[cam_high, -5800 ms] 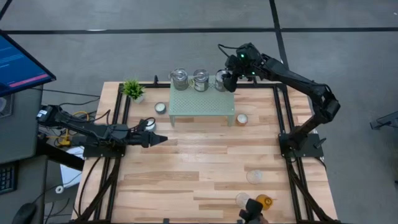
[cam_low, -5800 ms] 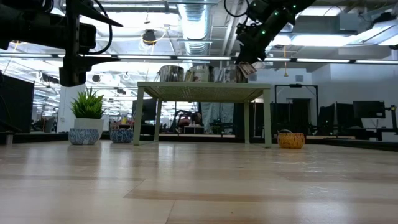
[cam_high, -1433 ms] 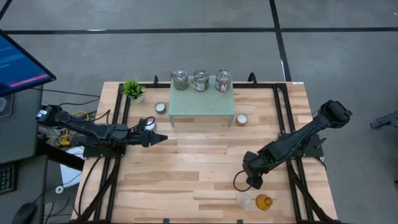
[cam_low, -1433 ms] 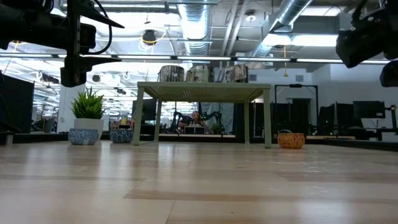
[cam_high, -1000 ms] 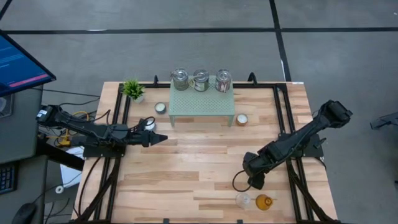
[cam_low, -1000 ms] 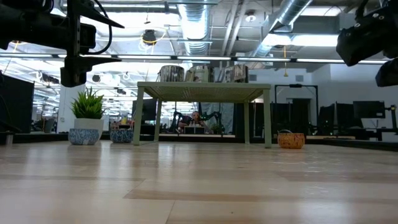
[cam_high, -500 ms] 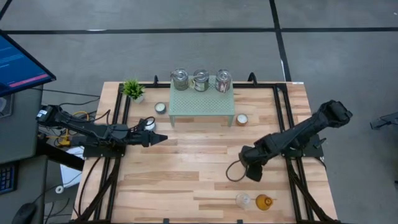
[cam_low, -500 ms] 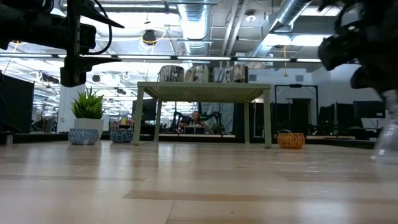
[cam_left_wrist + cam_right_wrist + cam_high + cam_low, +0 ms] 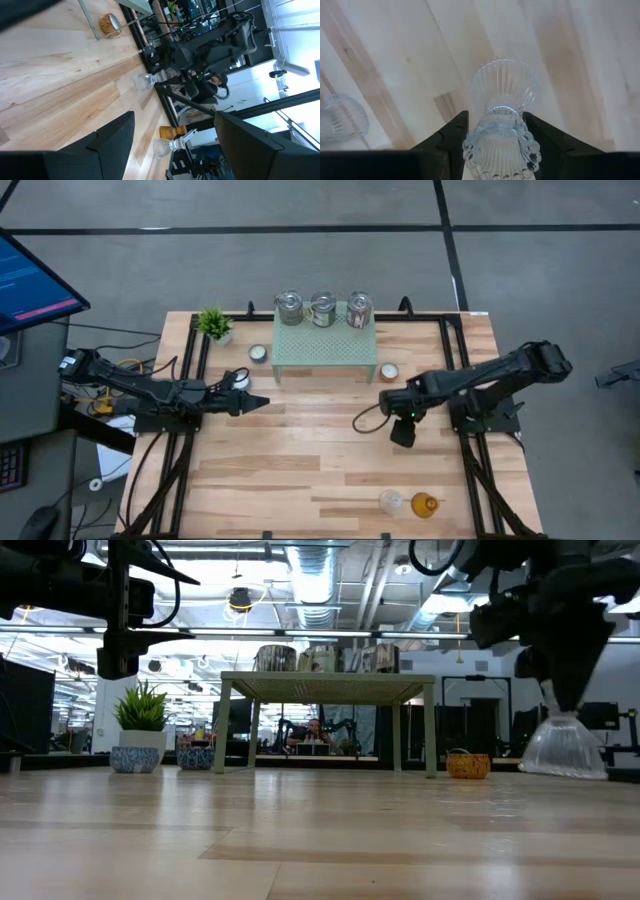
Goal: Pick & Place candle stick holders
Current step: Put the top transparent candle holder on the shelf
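My right gripper [image 9: 402, 423] is over the table's middle right, shut on a clear ribbed glass cup [image 9: 562, 746], which also shows in the right wrist view [image 9: 503, 115]. Three silvery glass jars [image 9: 322, 308] stand on the pale green mesh stand [image 9: 325, 350]. A white tealight cup [image 9: 258, 353] sits left of the stand and an orange one [image 9: 389, 372] right of it. Another clear cup [image 9: 391, 502] and an amber cup [image 9: 425, 503] stand at the near edge. My left gripper [image 9: 258, 404] waits open at the table's left. My right gripper pinches the clear cup's beaded upper part [image 9: 501, 146] between its two fingers, which come from above, pointing down. The cup hangs upright below the fingers with its wide ribbed end [image 9: 563, 762] downward, clear of the table.
A small green potted plant [image 9: 213, 323] stands at the far left corner. Black frame rails run along the table's left and right sides. Bare wood lies between the stand and the two cups at the near edge.
My right gripper has gone from the near right part of the table toward the far edge and the stand, and upward. The clear glass cup has come up with it, lifted clear of the table and hanging below the fingers.
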Controlling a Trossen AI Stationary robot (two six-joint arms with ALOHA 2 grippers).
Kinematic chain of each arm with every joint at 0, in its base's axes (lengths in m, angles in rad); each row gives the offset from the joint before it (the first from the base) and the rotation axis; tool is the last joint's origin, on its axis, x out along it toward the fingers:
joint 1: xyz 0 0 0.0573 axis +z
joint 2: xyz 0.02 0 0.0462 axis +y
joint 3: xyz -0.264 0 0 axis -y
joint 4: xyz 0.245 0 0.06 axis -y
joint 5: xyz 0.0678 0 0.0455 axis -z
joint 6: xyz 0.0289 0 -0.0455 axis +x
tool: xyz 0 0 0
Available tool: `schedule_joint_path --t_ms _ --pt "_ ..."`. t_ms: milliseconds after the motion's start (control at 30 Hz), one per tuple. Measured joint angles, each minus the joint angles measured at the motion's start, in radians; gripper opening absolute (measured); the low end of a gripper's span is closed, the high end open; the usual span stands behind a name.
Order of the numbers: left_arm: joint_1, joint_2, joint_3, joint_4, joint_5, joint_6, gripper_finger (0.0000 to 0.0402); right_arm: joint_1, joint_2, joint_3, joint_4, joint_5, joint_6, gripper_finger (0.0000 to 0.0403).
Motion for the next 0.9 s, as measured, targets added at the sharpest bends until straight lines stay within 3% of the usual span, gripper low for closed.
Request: schedule_joint_path --t_ms 300,633,900 --pt "0.000 0.000 0.000 0.000 0.000 0.003 0.0275 -0.099 -0.079 0.076 -0.118 -0.010 -0.071 0.0152" --pt "0.000 0.000 0.000 0.000 0.000 0.003 0.0275 -0.259 -0.096 0.275 -0.310 0.026 -0.249 0.0152" --pt "0.000 0.000 0.000 0.000 0.000 0.003 0.0275 -0.429 -0.096 0.424 -0.346 0.043 -0.416 0.0152"
